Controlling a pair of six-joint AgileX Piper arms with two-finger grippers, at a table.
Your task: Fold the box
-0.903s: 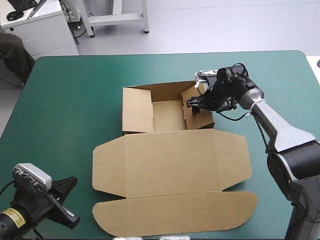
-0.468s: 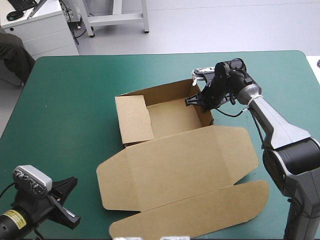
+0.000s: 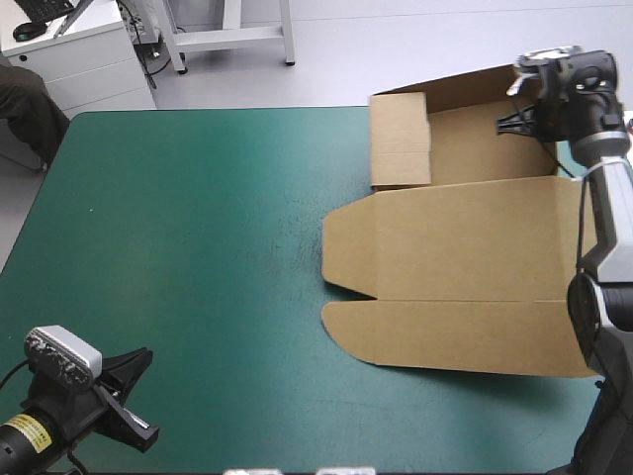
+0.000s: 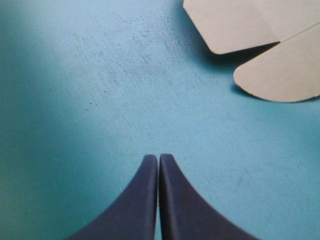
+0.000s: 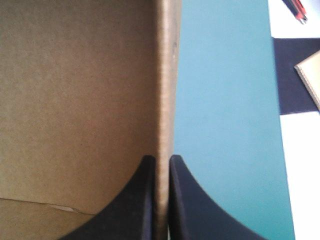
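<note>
The brown box (image 3: 465,247) is an open tray with raised walls at the table's far right corner. Its lid and front flap lie flat toward the near side. My right gripper (image 3: 521,117) is shut on the tray's right wall (image 5: 167,75), one finger inside the tray and one outside; the right wrist view shows this right gripper (image 5: 161,160) pinching the board's edge. My left gripper (image 3: 134,396) rests near the front left corner, far from the box. In its own view the left gripper (image 4: 159,157) is shut on nothing, with the lid's rounded flaps (image 4: 260,30) ahead.
The tray's far wall reaches past the table's far edge (image 3: 247,109). In the right wrist view the table's right edge (image 5: 275,100) runs close beside the held wall. Bare teal-green cover (image 3: 198,247) fills the table's left and middle.
Earlier the right gripper stood open at the tray's right wall. It has shut on that wall and hauled the whole box from the table's middle to the far right corner. The left arm stayed still.
</note>
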